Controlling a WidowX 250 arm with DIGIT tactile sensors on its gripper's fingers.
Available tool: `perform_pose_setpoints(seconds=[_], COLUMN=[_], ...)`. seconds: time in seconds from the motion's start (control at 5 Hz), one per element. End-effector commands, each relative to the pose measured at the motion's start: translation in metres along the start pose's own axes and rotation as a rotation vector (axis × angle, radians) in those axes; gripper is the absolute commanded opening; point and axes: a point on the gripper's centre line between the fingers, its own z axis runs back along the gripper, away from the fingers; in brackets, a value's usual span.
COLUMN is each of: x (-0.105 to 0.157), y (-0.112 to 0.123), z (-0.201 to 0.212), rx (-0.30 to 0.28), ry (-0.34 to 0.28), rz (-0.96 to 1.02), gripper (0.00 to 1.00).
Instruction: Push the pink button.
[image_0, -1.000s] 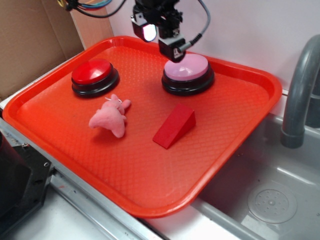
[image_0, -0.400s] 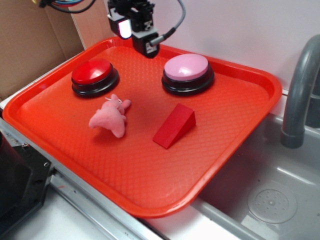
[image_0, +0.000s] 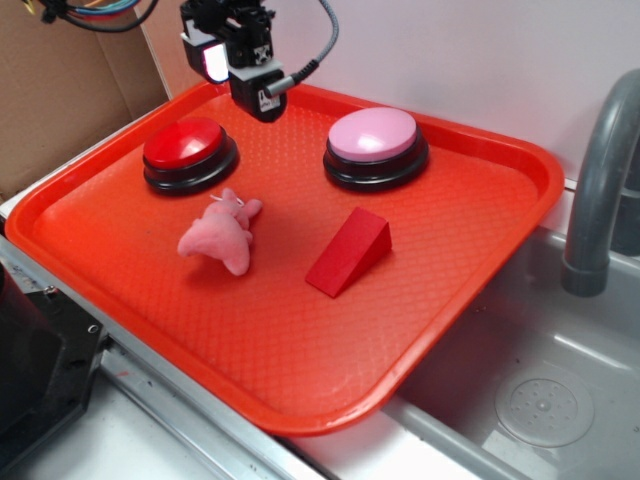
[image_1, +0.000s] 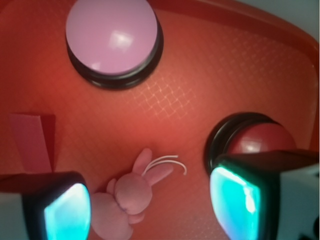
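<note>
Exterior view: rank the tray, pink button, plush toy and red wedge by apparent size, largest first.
1. Orange tray, by far.
2. Pink button.
3. Pink plush toy and red wedge: they look about alike, so I won't rank them.

The pink button (image_0: 372, 134) has a smooth, glossy plastic cap (a highlight glints on it in the wrist view) on a shiny black base. The orange-red tray (image_0: 300, 330) is plastic with a fine cross-hatched texture, and the plush bunny (image_0: 220, 236) is soft, fuzzy cloth. The red wedge block (image_0: 349, 252) looks matt.
</note>
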Motion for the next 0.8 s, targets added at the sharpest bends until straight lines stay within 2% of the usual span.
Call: perform_pose_setpoints(seconds=[0.0, 0.6], x=[-0.006, -0.027], y=[0.003, 0.002], z=[0.029, 0.041], rx=[0.018, 0.018], ry=[-0.063, -0.063], rz=[0.013, 0.007], gripper=[1.0, 1.0])
